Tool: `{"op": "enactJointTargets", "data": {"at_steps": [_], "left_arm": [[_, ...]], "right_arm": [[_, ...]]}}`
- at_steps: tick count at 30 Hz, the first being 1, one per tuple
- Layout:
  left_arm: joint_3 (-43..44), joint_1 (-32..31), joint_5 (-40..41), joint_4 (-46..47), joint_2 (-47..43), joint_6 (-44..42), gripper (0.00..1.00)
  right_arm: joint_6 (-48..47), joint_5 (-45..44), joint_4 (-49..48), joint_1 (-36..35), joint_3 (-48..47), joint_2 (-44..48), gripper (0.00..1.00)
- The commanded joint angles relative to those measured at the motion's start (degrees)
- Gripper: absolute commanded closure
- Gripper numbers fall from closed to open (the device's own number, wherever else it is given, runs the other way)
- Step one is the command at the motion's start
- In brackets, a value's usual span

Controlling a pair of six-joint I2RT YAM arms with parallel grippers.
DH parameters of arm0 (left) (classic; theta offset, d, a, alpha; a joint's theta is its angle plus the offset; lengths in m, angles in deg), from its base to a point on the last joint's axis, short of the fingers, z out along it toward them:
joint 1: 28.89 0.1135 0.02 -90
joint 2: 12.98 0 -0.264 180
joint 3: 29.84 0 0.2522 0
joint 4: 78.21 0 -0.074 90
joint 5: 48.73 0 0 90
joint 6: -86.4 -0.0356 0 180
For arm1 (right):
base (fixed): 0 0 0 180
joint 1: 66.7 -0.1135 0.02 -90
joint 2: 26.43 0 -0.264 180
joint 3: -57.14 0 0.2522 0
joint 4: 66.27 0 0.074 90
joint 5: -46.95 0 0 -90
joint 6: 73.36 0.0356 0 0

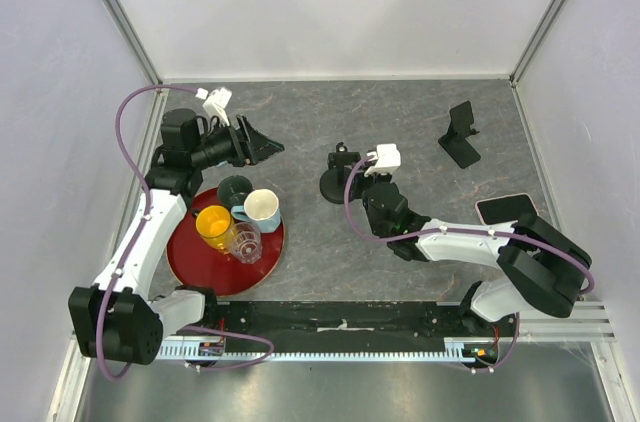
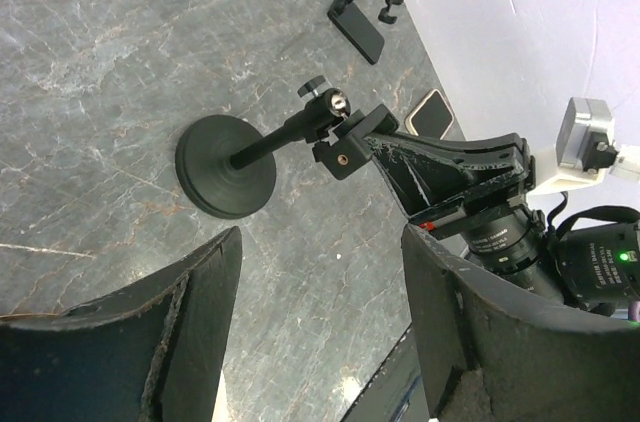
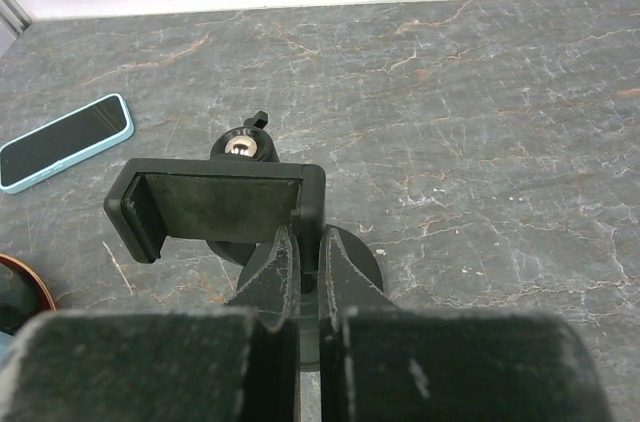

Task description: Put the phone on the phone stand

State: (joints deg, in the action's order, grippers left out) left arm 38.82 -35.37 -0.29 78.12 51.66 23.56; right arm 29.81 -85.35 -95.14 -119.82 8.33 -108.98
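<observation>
Overhead: my right pincer point(image 1: 349, 169) is pressed together, nosing the clamp stand point(image 1: 332, 185) mid-counter; I'd guess it is steadying or angling it. The phone point(image 1: 505, 208) lies flat by the right edge, tucked against that arm's elbow, which is awkward to reach. My left pincer point(image 1: 262, 146) hangs apart just past the far rim of the red tray point(image 1: 185, 267) of cups, holding nothing. A folding stand point(image 1: 460, 135) sits toward the far right corner.

Left wrist: fingers point(image 2: 190, 332) wide, clamp stand ahead.

Right wrist: tips touch the clamp's right-hand jaw. A blue-cased phone point(image 3: 65, 142) lies left, and I can't match it overhead.
</observation>
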Motion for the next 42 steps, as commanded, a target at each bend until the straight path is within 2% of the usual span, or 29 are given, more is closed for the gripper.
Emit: {"op": "enactJointTargets", "data": {"at_steps": [1, 3, 5, 6, 8, 9, 10, 12, 14, 17, 18, 24, 28, 29, 32, 34, 37, 38, 42], "left_arm": [[0.0, 0.1, -3.0, 1.4, 1.5, 0.0, 0.28], [0.4, 0.1, -2.8, 1.0, 1.5, -0.9, 0.26], [0.7, 0.1, -2.8, 0.4, 1.9, -1.6, 0.25], [0.8, 0.1, -3.3, 0.4, 2.1, -1.5, 0.25], [0.9, 0.0, -4.7, 0.8, 2.4, -1.4, 0.24], [0.8, 0.0, -5.2, 0.9, 2.3, -1.1, 0.24], [0.7, -0.2, -5.8, 1.4, 2.2, -0.9, 0.23], [0.7, -0.4, -6.2, 1.5, 2.0, -0.8, 0.22], [0.7, -0.8, -6.7, 1.9, 1.5, -0.4, 0.20], [0.7, -1.3, -6.7, 2.0, 0.6, -0.3, 0.19], [0.7, -1.4, -6.5, 2.1, -0.1, -0.3, 0.19], [2.9, -6.0, -4.4, 2.5, -1.4, 3.3, 0.18], [10.1, -12.4, -2.2, 2.2, 1.1, 6.6, 0.18], [11.9, -13.2, -2.2, 2.0, 2.1, 6.7, 0.18], [19.9, -14.6, -2.1, -1.6, 7.0, 5.7, 0.18], [24.5, -15.1, -2.7, -3.6, 10.0, 5.2, 0.18], [26.9, -15.1, -3.1, -4.3, 11.7, 3.5, 0.18], [26.8, -15.1, -2.7, -5.5, 12.2, 2.6, 0.19], [24.1, -15.1, 1.2, -8.6, 10.7, -2.0, 0.19]], "right_arm": [[4.0, -0.9, -1.8, -0.4, -1.8, -0.4, 0.88], [4.1, 0.6, -1.2, -0.4, -2.4, -0.7, 0.83], [4.1, 1.2, -0.8, -0.4, -2.8, -0.9, 0.74], [4.1, 1.3, 0.3, -0.4, -2.9, -0.7, 0.60], [4.5, 2.0, 2.0, -0.3, -3.2, 0.3, 0.43], [4.7, 2.3, 4.1, -0.4, -3.2, 0.7, 0.23], [5.1, 2.6, 5.4, -0.4, -3.1, 1.9, 0.13], [5.6, 3.5, 10.6, -0.4, -2.8, 5.1, 0.02], [6.2, 4.1, 14.1, -0.4, -2.1, 8.0, 0.02], [7.5, 3.9, 24.6, -0.4, -2.8, 14.8, 0.02], [7.6, 4.0, 31.0, -0.4, -3.4, 18.2, 0.02], [9.9, 3.9, 54.2, -0.5, -7.9, 28.6, 0.02], [21.3, -2.5, 72.0, -0.4, -13.1, 30.2, 0.02], [23.7, -5.3, 79.4, -0.3, -14.4, 29.7, 0.02], [31.8, -8.0, 90.7, 0.2, -20.8, 26.9, 0.02], [34.1, -9.5, 93.7, 2.0, -24.6, 25.2, 0.02], [30.9, -5.5, 95.7, 13.3, -27.6, 24.1, 0.02], [29.6, -3.6, 94.3, 19.3, -27.9, 24.1, 0.02], [25.3, 4.2, 90.7, 31.3, -28.1, 20.7, 0.02]]}}
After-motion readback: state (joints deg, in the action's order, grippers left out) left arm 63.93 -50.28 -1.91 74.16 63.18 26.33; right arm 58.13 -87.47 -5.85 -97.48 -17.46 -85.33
